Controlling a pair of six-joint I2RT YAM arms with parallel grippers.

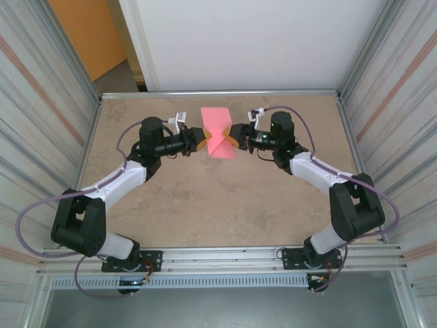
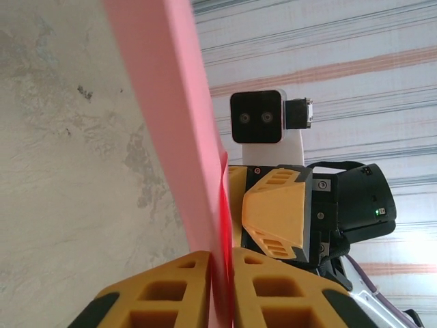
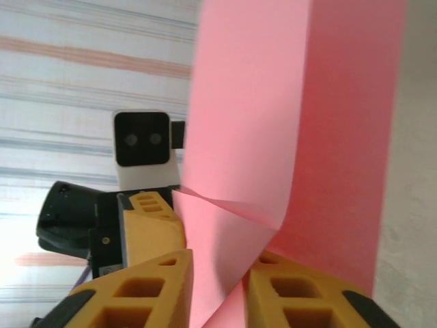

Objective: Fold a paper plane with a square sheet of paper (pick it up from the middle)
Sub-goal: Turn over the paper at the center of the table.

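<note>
My two arms reach forward from the near edge and bend inward at the elbows, so that the wrists point at each other over the far middle of the table [image 1: 205, 205]; my left gripper [image 1: 203, 139] and my right gripper [image 1: 231, 135] meet nearly tip to tip, and both are rolled onto their sides.

Between them is the paper [image 1: 217, 117], pink, near the far edge of the table and well apart from my bases; from above it looks like a bow tie, wide at the far end, narrow in the middle where my grippers are, and wide again at the near end; I cannot tell if its ends rest on the table or are lifted.

In the left wrist view the paper stands on its edge and runs away from me as a long pink band; my left fingers [image 2: 164, 294] are closing on it, one yellow pad on each side with only the sheet between, so the left gripper is taking hold of the paper at its middle.

In the right wrist view the paper has a crease just above my right fingers [image 3: 136, 294]; these stand a little apart, a narrow gap, and the sheet passes through it without being pinched; I cannot tell if a pad touches it.
</note>
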